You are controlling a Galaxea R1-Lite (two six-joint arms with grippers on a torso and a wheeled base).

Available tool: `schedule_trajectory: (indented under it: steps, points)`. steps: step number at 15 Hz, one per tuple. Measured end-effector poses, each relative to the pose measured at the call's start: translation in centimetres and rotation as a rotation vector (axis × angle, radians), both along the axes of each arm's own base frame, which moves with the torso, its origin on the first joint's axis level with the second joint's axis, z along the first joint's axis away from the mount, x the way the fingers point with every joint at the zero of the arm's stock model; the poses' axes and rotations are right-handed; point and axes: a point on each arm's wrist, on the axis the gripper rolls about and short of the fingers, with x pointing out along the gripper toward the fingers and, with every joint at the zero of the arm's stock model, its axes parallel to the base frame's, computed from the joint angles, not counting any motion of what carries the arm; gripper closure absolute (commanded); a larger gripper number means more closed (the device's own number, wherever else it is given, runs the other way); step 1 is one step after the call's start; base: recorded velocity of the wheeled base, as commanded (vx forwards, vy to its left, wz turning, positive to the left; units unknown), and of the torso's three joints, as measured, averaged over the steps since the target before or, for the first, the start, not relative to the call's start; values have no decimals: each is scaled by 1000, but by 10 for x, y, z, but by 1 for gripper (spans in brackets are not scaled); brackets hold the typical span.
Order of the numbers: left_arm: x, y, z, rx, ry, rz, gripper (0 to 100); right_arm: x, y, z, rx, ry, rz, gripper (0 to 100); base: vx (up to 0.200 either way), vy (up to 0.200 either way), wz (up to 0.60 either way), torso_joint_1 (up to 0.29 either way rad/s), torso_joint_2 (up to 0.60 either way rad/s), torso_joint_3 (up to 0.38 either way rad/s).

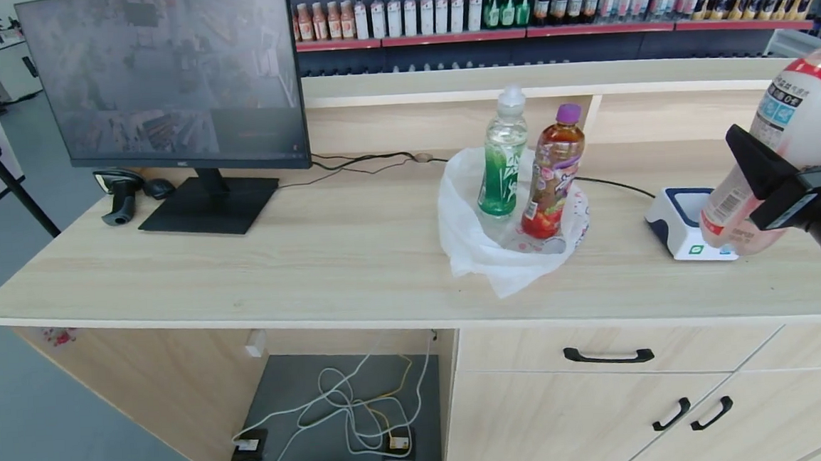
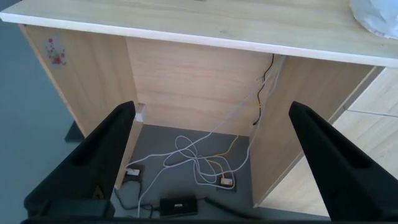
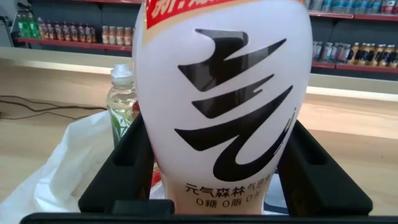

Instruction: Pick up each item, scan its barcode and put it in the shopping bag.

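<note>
Over on the right side of the counter (image 1: 312, 251), the right gripper (image 3: 221, 171) has its jaws clamped around a pale pink bottle (image 1: 795, 114), tilted with its base just above the white barcode scanner (image 1: 674, 225). Shopping bag (image 1: 468, 234) sits mid-counter, left of the scanner, with a green bottle (image 1: 502, 161) and a purple-capped tea bottle (image 1: 553, 175) standing upright in it. Left gripper (image 2: 211, 106) hangs below the counter's near edge, jaws wide and holding nothing.
</note>
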Motion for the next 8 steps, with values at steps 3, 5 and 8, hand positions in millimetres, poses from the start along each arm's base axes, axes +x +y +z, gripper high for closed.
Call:
schedule_trajectory:
  steps: [3, 5, 8]
  points:
    - [0, 0, 0, -1, 1, 0, 0, -1, 5, 0, -12, 0, 15, 100, 200, 0, 0, 1, 1, 4]
    - [0, 0, 0, -1, 0, 0, 0, -3, 8, 0, -23, -3, 28, 100, 200, 0, 0, -10, -5, 9]
    - [0, 0, 0, -2, 1, 1, 0, -4, 11, -2, -26, 5, 40, 100, 67, 0, 0, 7, -1, -1]
